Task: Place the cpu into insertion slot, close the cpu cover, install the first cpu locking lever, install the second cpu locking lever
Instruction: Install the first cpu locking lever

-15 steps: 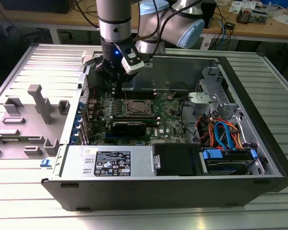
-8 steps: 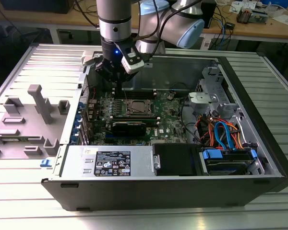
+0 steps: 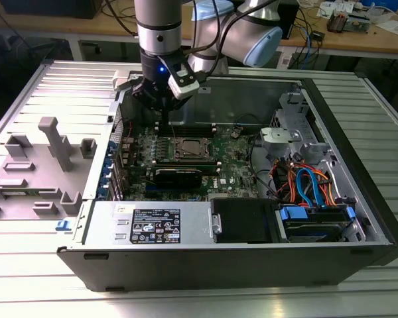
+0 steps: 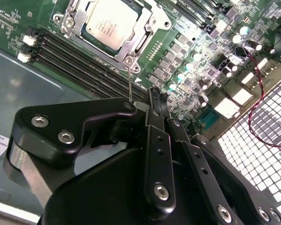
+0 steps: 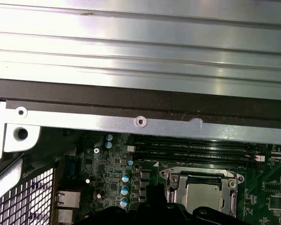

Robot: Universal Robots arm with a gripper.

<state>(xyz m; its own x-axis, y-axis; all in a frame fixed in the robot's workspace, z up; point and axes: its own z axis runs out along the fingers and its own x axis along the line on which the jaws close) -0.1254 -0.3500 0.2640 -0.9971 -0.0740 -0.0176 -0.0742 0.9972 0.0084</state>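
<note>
The cpu [image 4: 107,21] lies flat in the insertion slot [image 4: 66,19] on the green motherboard, silver top up. The cpu cover [image 4: 141,33] is down around it as a silver frame. A thin locking lever [image 4: 129,82] stands up from the socket's corner, right beside my gripper [image 4: 155,93], whose black fingers are shut together; I cannot tell whether they touch the lever. In the exterior view the gripper [image 3: 164,116] hangs just behind the cpu [image 3: 189,148], toward that view's left. The first wrist view shows the cpu [image 5: 203,197] under the cover [image 5: 174,183].
Black memory slots [image 4: 70,56] run along the socket. A black heatsink block [image 3: 178,175], a power supply [image 3: 152,225] and bundled drive cables [image 3: 305,185] fill the case. A perforated grille [image 4: 262,136] and a red wire [image 4: 257,79] lie nearby. Grey fixtures [image 3: 53,142] stand outside.
</note>
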